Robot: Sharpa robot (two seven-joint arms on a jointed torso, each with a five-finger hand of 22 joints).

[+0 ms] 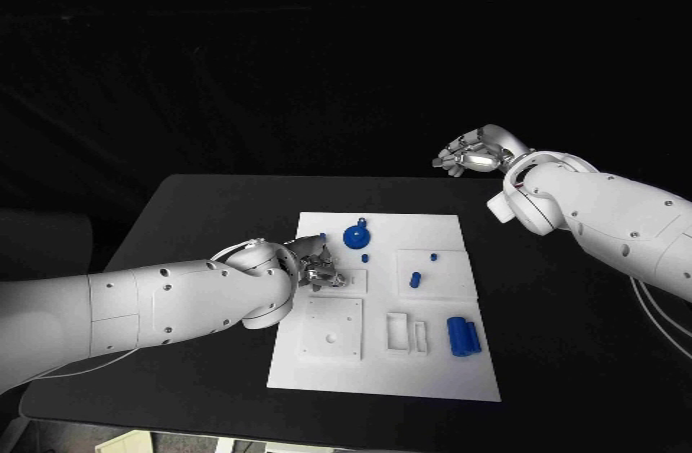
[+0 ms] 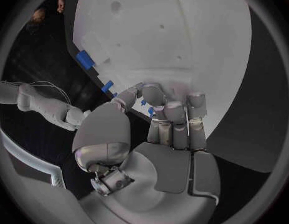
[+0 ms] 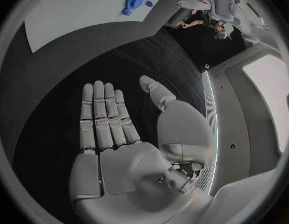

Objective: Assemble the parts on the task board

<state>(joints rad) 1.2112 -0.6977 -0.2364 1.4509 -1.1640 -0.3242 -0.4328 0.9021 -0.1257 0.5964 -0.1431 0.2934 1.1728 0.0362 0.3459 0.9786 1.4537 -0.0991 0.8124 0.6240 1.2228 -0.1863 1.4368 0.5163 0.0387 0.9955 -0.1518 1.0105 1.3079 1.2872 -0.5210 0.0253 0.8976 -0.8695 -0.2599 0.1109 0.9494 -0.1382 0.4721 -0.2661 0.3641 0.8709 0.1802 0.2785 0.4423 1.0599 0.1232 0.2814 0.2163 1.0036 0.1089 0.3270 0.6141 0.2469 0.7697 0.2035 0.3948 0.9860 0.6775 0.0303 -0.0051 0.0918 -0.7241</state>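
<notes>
Head view: my left hand (image 1: 320, 270) sits curled over the task board (image 1: 433, 373), whether it pinches anything I cannot tell.
Right hand (image 1: 473, 153) is flat, fingers apart, empty, well clear. Beyond my left fingertips lies the round blue part (image 1: 356, 237); it looks light, stiff, slick, so I'd pinch its rim.

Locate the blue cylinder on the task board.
In the head view, the blue cylinder lies near the task board's right edge, toward the robot, just right of two white slotted blocks.

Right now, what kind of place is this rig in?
Probably a robot test lab: black table against a dark backdrop, white task board with small blue parts, and the left hand working over it.
</notes>
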